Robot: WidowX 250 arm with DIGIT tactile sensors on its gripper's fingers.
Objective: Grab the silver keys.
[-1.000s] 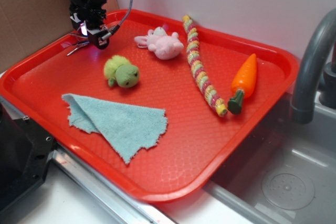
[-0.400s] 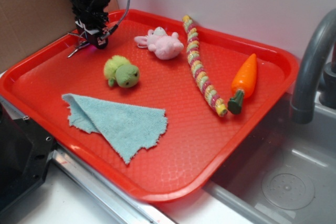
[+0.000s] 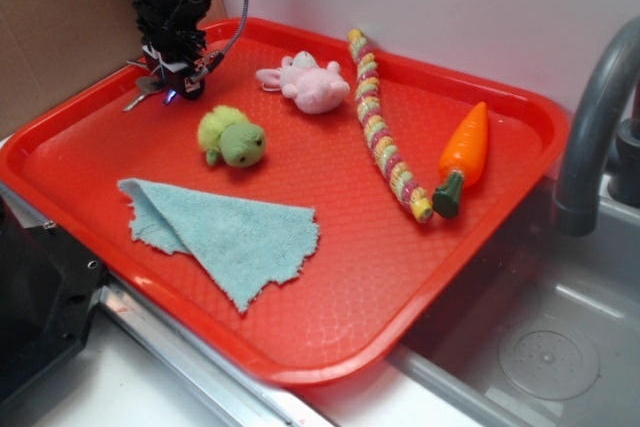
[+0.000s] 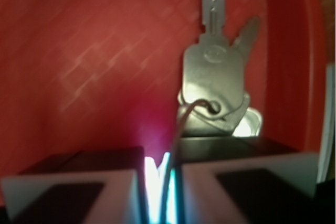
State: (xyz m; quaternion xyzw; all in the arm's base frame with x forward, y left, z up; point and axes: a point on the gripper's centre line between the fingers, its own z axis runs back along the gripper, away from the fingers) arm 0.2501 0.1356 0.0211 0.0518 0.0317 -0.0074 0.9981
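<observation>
Wrist view: claw (image 4: 160, 192) pinched on the wire ring of the silver keys (image 4: 216, 77); stiff, light, slippery, likely to dangle.

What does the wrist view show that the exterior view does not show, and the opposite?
Only the wrist view shows the detail of the silver keys: their flat heads, a notched blade, and the thin wire ring running down into the narrow gap between the end effector pads. Only the exterior view shows the green plush toy, pink bunny, striped rope toy, toy carrot, blue cloth and the sink faucet. Both show the red tray, the keys and the end effector near the tray's far left corner.
</observation>
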